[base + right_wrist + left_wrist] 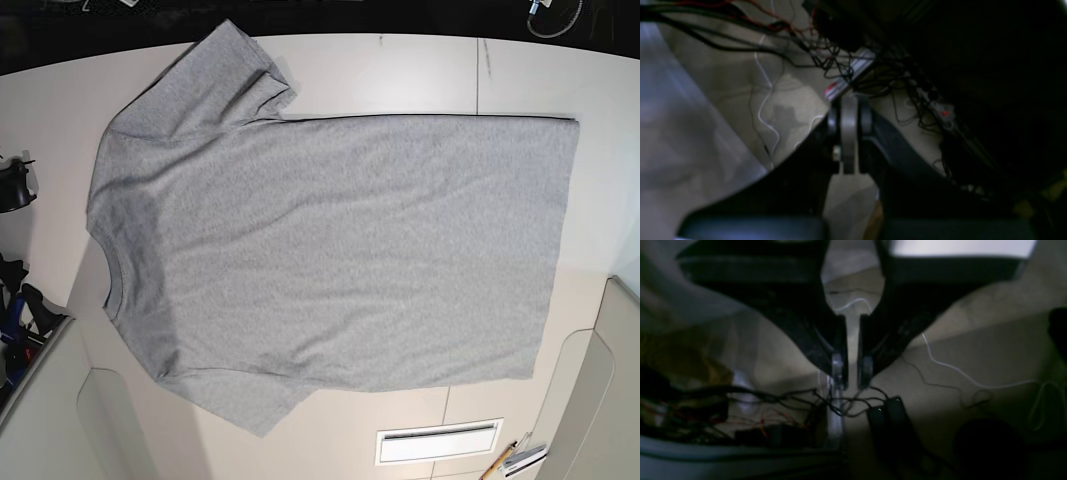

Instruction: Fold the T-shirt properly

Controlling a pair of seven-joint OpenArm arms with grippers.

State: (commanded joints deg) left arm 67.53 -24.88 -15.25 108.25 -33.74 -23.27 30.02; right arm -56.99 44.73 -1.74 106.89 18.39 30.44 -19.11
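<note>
T-shirt (340,250) flat, plain side up; left gripper (852,373), right gripper (856,156) narrowly parted.

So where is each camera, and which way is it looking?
Left wrist: on the left arm, looking past its gripper at dark cables and a thin white cord below.
Right wrist: on the right arm, looking past its gripper, also at dark cables and a thin white cord.
Base: above, looking down at the grey T-shirt; neither gripper shows.
Both wrist views share cables and cord, but I can't tell if they're the same ones.
</note>
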